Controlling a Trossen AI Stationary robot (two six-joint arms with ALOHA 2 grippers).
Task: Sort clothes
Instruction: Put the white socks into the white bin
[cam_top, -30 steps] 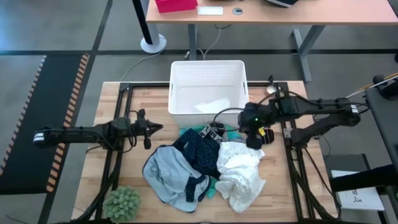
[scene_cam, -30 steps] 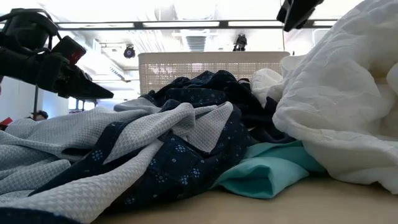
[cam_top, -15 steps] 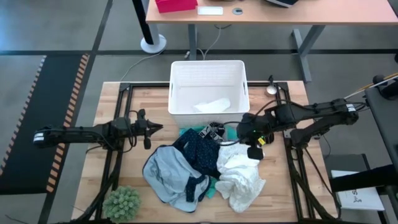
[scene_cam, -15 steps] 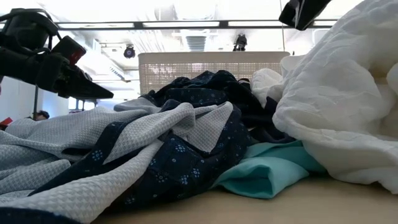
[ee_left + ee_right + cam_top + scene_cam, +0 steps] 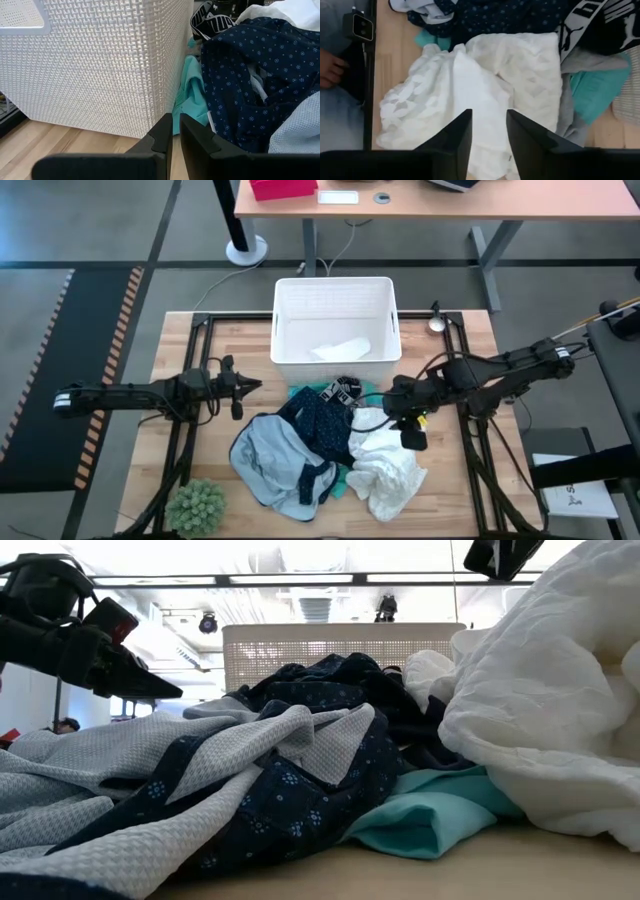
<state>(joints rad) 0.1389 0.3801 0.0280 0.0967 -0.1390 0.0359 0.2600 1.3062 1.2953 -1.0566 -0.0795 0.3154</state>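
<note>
The clothes lie in a heap on the wooden table in front of the white basket (image 5: 335,290): a white garment (image 5: 390,465), a light blue one (image 5: 265,455), a navy patterned one (image 5: 322,425), a black one with a white lettered waistband (image 5: 343,391), a grey one (image 5: 570,117) and a turquoise one (image 5: 430,815). My right gripper (image 5: 398,412) is open and hovers above the white garment (image 5: 485,80), fingers pointing down. My left gripper (image 5: 245,385) is shut and empty, level, left of the heap, and points at the basket's corner (image 5: 150,75).
A piece of white cloth (image 5: 340,348) lies inside the basket. A fuzzy green ball (image 5: 197,505) sits at the table's near left corner. Black frame rails (image 5: 190,380) run along the table's sides. Bare wood shows left of the heap.
My right gripper has moved from beside the basket's front right corner toward the table's near edge, and now stands over the white garment. The clothes and my left arm have kept still.
</note>
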